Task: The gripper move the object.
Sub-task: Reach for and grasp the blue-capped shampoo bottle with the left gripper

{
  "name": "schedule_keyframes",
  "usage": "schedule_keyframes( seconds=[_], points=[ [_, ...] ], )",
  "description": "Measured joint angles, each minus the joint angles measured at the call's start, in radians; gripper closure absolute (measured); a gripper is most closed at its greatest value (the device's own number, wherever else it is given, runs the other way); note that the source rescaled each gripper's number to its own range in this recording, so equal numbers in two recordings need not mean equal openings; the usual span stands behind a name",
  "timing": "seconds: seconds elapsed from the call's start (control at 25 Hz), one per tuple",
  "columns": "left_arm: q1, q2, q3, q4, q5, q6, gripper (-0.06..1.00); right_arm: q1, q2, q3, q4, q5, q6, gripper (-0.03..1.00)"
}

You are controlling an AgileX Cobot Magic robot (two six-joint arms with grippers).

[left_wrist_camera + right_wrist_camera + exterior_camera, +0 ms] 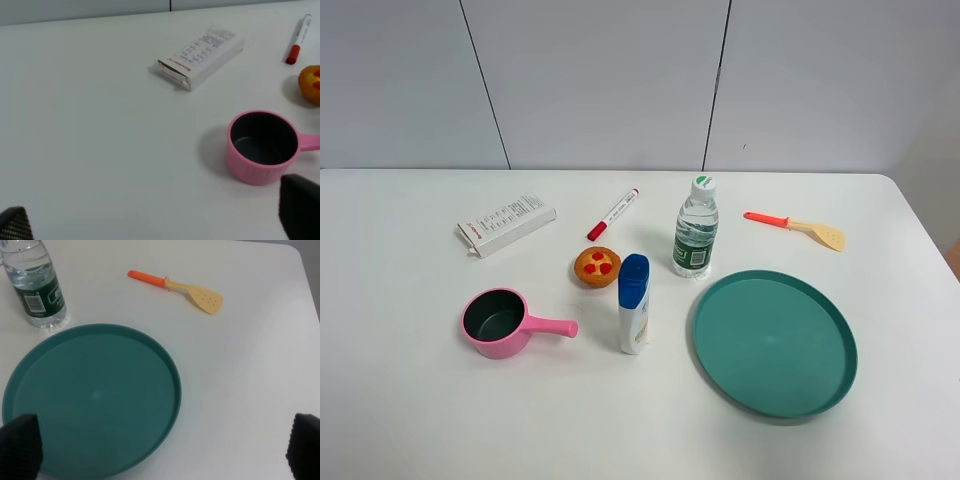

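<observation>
A small white shampoo bottle with a blue flip cap [634, 303] is near the middle of the white table [400, 420], a little closer to the near edge. It seems to stand upright, so its long axis is vertical and the blue cap points up. Toward the left edge from it lies a pink toy saucepan [498, 322], its handle pointing at the bottle. Toward the right edge lies a round teal plate [775, 345], just beside the bottle but not touching.

Behind the bottle, toward the far edge, are a small orange toy tart [597, 266] and a clear water bottle with a green label [696, 232], which stands upright. Further back lie a red marker [613, 214] and a white printed carton [506, 223], and toward the far right corner lies a yellow spatula with an orange handle [795, 227].

Only the high view shows the shampoo bottle. The grippers show only in the wrist views. The left gripper [157, 217] has its two black fingers wide apart with nothing between them, above bare table near the saucepan. The right gripper [162, 447] is also spread wide and holds nothing, above the near side of the plate.
</observation>
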Motion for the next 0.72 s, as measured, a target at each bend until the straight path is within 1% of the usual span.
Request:
schedule_keyframes(
  seconds=[0.72],
  points=[
    [0.000,0.000,0.000,0.000,0.000,0.000,-0.06,0.000,0.000,0.000,0.000,0.000,0.000,-0.03]
  ],
)
